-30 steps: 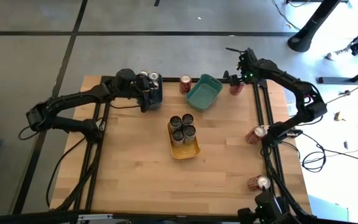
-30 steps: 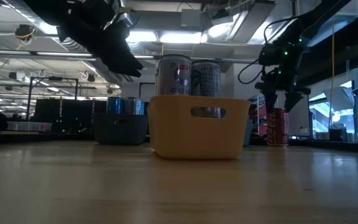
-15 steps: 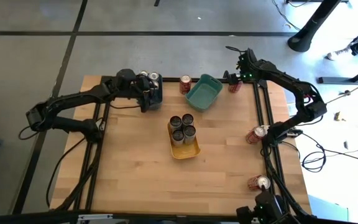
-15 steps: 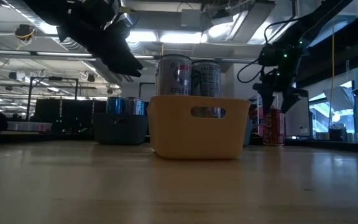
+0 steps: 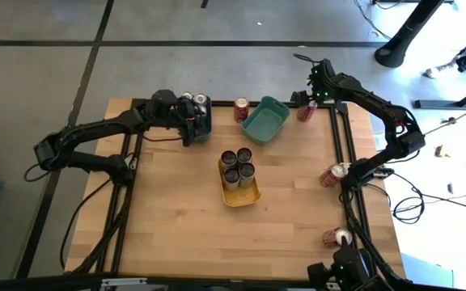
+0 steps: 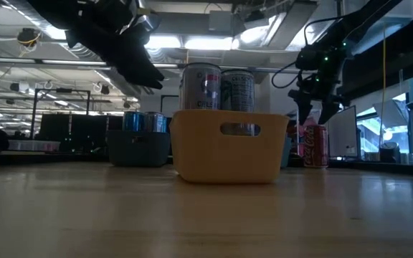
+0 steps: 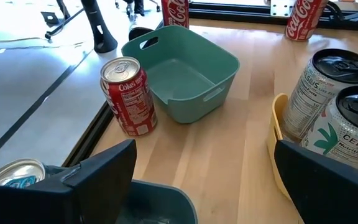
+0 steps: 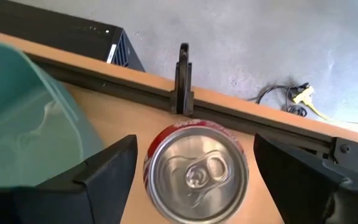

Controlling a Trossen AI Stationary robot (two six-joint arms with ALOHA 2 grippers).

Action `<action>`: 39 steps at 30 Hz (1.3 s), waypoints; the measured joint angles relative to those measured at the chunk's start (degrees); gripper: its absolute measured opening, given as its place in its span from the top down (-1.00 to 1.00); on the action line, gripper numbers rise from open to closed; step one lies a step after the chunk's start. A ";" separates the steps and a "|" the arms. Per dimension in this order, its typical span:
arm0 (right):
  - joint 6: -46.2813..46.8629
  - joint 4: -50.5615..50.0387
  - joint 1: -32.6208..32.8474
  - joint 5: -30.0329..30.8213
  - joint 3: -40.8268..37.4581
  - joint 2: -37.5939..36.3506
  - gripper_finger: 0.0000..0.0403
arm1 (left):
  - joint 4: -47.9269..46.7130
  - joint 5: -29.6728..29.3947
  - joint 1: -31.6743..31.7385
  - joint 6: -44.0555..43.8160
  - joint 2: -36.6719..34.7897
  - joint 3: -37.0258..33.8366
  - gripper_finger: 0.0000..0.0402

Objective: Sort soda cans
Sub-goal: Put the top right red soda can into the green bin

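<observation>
One red can (image 8: 196,171) stands at table's far edge beside teal bin (image 8: 23,118); right gripper (image 8: 194,168) hovers above it, jaws wide & empty. I centre over top, then descend straight.

Four silver-topped cans (image 5: 237,165) stand upright in the yellow bin (image 5: 247,196) at mid-table.

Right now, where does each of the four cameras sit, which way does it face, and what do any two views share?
High: overhead, facing down on the table; both arms show.
Low: at tabletop height, facing the yellow bin; arms enter from above.
Left wrist: over a dark bin, facing the teal bin; open left claw.
Right wrist: facing down on a red can; open right claw.
Shared: both wrist views show the teal bin.
</observation>
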 joint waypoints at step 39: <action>0.38 6.64 0.00 -0.82 -7.54 0.96 -0.43 | -1.18 4.20 0.02 1.69 0.00 0.02 -0.84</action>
